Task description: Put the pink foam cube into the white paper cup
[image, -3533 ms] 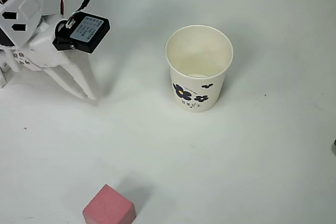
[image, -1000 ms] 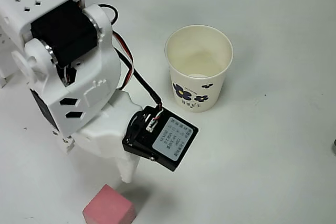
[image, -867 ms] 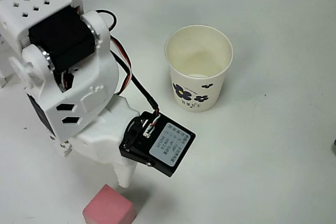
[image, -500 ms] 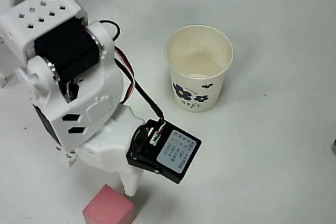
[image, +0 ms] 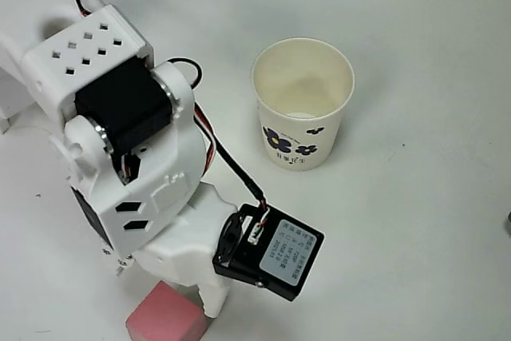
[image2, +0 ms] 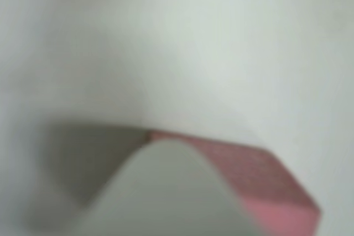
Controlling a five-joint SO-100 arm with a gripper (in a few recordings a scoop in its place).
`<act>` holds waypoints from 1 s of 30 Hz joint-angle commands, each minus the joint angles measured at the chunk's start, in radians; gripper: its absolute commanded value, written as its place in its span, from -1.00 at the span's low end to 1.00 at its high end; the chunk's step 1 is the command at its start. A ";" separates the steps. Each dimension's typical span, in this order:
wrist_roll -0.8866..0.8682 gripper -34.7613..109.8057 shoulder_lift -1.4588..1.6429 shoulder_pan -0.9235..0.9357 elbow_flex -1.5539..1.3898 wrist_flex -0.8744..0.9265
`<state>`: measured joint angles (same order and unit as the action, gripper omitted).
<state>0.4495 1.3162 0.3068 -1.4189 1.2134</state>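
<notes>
At the bottom of my wrist view, one blurred white finger (image2: 171,192) of the hand sits closest to the lens, with the small matte salmon-pink foam cube (image2: 260,186) just behind it at lower right. I cannot tell whether the hand is spread or pressed together, because the arm's body covers it from above. In the overhead view the cube (image: 164,317) rests on the white desk (image: 415,245) at the bottom left edge, and the hand (image: 209,297) hangs right beside its upper right corner, I judge to line up a grasp. Farther up, well apart in the upper middle, stands the cream-white tapered paper cup with blue flowers (image: 303,101), upright, mouth open and apparently empty, ready to receive the cube.
</notes>
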 commanded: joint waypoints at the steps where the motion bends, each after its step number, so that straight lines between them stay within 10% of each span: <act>1: 0.023 0.17 0.025 0.032 0.124 -0.021; 30: 0.063 -0.10 -0.127 0.057 0.218 -0.043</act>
<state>0.5031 1.1536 0.3436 -1.3162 1.1980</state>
